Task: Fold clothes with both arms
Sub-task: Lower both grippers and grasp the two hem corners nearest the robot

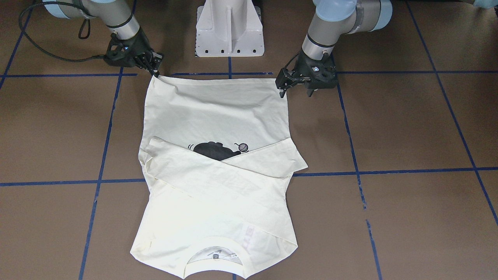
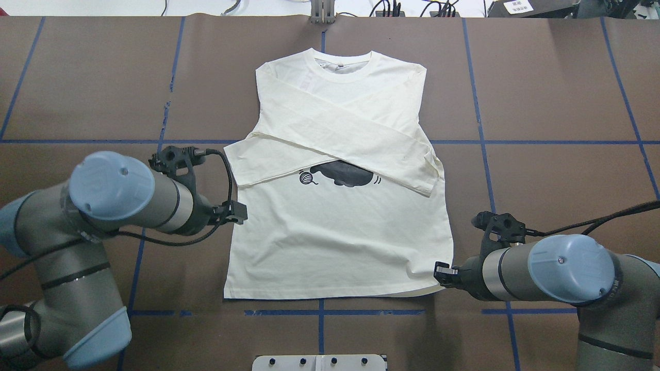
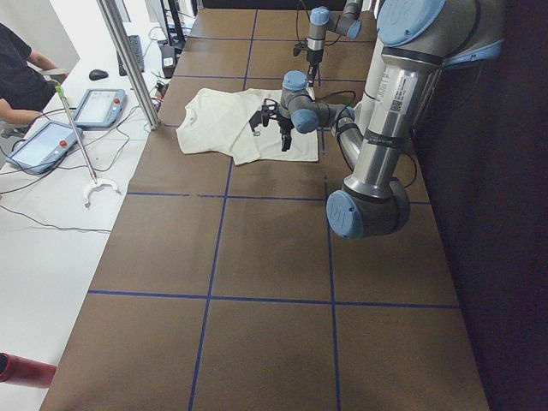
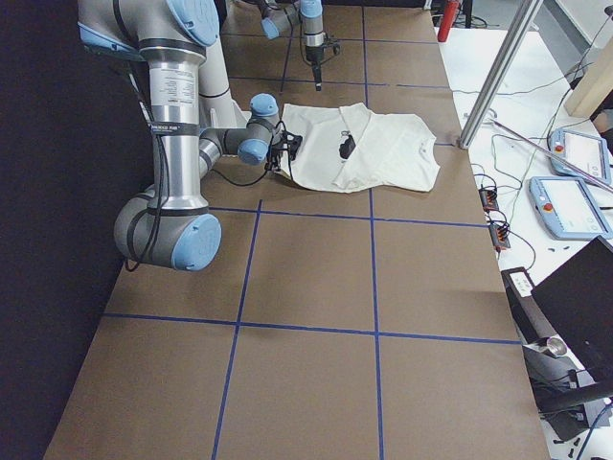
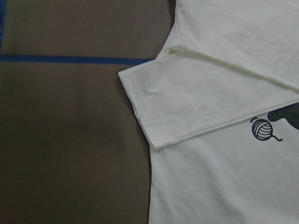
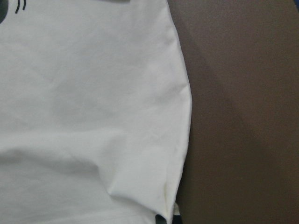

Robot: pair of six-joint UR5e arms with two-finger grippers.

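Currently the T-shirt [image 2: 330, 242] is lying flat on the desk [image 2: 541, 103], print up, sleeves [image 2: 361, 139] crossing its chest, seemingly readied for a hem-to-collar fold. The right hand [image 2: 439, 272] is pinching one hem corner, puckering it. The left hand [image 2: 241, 211] is hovering by the opposite edge, wide open.

text: none legible | cream long-sleeved T-shirt [image 1: 218, 105]: faint pink lettering [image 1: 249, 235] ghosting through fabric (too washed out) | neck tag [image 1: 215, 256]: too small | white sticker [image 3: 396, 105], grey jointed left arm [image 3: 390, 145]: blurred
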